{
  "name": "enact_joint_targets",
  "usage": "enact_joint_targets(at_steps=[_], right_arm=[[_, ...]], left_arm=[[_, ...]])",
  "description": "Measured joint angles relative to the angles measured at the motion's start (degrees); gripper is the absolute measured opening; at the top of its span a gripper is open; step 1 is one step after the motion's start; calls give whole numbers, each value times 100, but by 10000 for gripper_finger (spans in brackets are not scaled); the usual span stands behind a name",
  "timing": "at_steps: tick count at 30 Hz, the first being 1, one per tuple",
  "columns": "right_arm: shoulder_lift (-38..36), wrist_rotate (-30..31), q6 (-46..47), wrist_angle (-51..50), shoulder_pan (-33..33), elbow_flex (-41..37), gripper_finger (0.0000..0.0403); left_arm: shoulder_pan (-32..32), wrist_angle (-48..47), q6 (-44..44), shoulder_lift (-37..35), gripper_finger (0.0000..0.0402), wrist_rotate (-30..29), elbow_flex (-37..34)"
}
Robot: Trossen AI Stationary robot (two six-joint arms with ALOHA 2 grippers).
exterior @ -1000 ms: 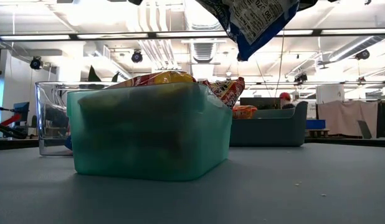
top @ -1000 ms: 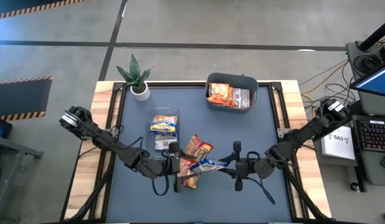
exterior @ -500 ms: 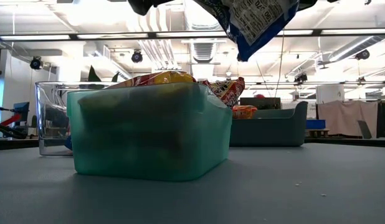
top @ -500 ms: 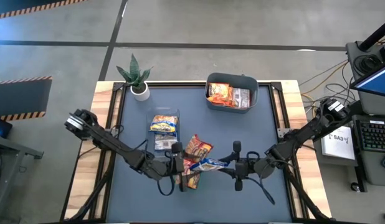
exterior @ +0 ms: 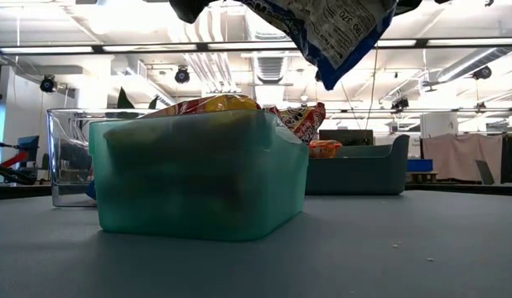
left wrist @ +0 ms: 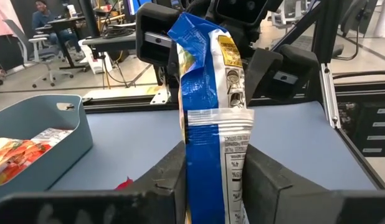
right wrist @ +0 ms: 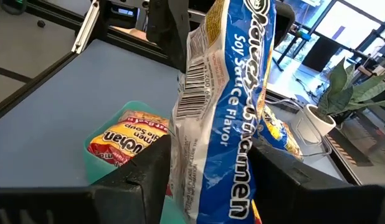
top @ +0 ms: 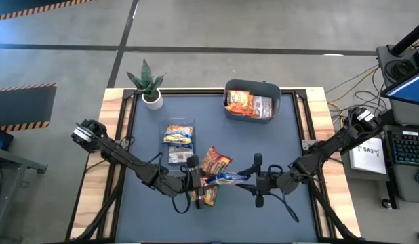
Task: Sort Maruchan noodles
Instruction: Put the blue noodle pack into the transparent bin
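Note:
A blue and white packet of Maruchan noodles (top: 223, 177) hangs level above the table's near middle, between my two grippers. My left gripper (top: 197, 177) is shut on its left end and my right gripper (top: 253, 179) is opening around its right end. Under it stands a green bin (exterior: 198, 174) with orange-red packets (top: 215, 163) lying in it. In the low view only the packet's lower edge (exterior: 339, 33) shows at the top. My left gripper pinches the packet's left end (left wrist: 212, 149) between its two fingers, one on each flat face. The fingers come level from the table's left, along the packet, which stands on edge clear of the bin. My right gripper has the packet's right end (right wrist: 211, 143) between its two fingers (right wrist: 156, 168), coming level from the table's right. The wrapper fills the gap and is twisted there. The packet is clear of everything below.
A clear bin (top: 179, 139) with yellow and blue packets stands behind the green one. A grey-blue bin (top: 252, 102) with orange-red and silver packets is at the far edge. A potted plant (top: 150, 85) stands at the far left corner.
My left gripper has moved a little toward the table's right, up to the packet's left end, and has taken hold of it. The packet has turned from lying flat to standing on edge, and its hanging lower corner has dropped slightly.

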Motion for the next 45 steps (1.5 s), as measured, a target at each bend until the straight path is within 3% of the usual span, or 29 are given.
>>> enact_joint_targets(at_steps=[7,12,18,28,35,40,45], right_arm=[[-21,-3,141,-2,2,0,203],[-80,-5,264,-9,2,0,203],[-336,-4,468,-88,2,0,203],[-973,-19,654,-334,4,0,203],[-1139,-59,666,-461,4,0,203],[-1132,-59,667,-478,4,0,203],[-1132,-59,667,-566,4,0,203]], left_arm=[[0,-17,27,0,112,-7,37],[-42,-164,223,-28,102,-10,156],[-145,-1150,239,-89,94,-25,630],[-525,-4700,-201,-96,99,-804,2384],[-616,-8137,-1961,-98,99,-1298,3497],[-614,-10456,-3470,-97,99,-1265,3769],[-610,-11270,-3898,-87,99,-339,3536]])
